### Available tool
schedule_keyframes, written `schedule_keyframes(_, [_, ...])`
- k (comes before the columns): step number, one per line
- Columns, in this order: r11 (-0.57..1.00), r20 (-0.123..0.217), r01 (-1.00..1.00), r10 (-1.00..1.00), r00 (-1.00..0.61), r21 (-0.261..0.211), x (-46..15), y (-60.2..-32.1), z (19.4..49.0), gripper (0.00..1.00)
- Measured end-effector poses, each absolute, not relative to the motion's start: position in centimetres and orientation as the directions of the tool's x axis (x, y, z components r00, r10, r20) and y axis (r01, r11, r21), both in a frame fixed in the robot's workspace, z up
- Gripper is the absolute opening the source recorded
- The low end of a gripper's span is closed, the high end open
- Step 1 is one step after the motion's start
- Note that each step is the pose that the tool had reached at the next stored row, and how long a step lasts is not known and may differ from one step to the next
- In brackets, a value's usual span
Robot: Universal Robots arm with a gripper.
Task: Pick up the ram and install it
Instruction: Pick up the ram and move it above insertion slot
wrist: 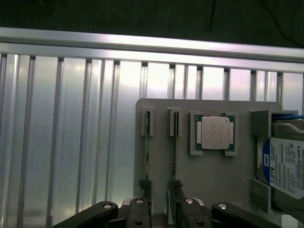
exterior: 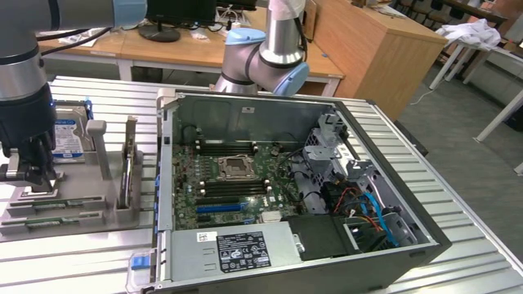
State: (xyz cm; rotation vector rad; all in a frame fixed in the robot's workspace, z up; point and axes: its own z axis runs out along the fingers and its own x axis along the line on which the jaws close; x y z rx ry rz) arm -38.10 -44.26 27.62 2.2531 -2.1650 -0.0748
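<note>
Aluminium slatted counter (exterior: 73,269) (wrist: 71,142). Grey fixture tray (exterior: 98,217) (wrist: 213,180) sits on its left side, with the open PC case (exterior: 392,254) just right of the tray.

Both ram sticks are seated on edge in the tray's slots, side by side: far ram stick (exterior: 65,201) (wrist: 173,152) and near ram stick (exterior: 49,220) (wrist: 147,152). Neither is lifted.

Arm (exterior: 21,79) hangs over the tray's left end. Jaws are part open and hold nothing. In the wrist view one fingertip (wrist: 144,194) sits over the end of the near ram stick and the other over the end of the far ram stick. Neither touches.

Rest of the tray:
- CPU (wrist: 211,133) in a recess just beside the far ram stick.
- Hard drive (exterior: 67,138) (wrist: 285,166) upright at the far end.
- Expansion card (exterior: 128,162) standing on edge, right of the sticks.

Inside the case:
- Motherboard (exterior: 237,184) lies flat, CPU socket (exterior: 234,166) in the middle.
- Dark memory slots (exterior: 229,147) run far and near of the socket.
- Blue slot (exterior: 219,208) sits nearer.
- Power supply (exterior: 237,248) is along the near edge.
</note>
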Motion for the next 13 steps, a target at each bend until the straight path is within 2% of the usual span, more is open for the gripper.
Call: schedule_keyframes(13, [-0.04, -0.023, -0.998, -0.999, 0.039, 0.045, -38.1, -44.3, 25.9, 0.3])
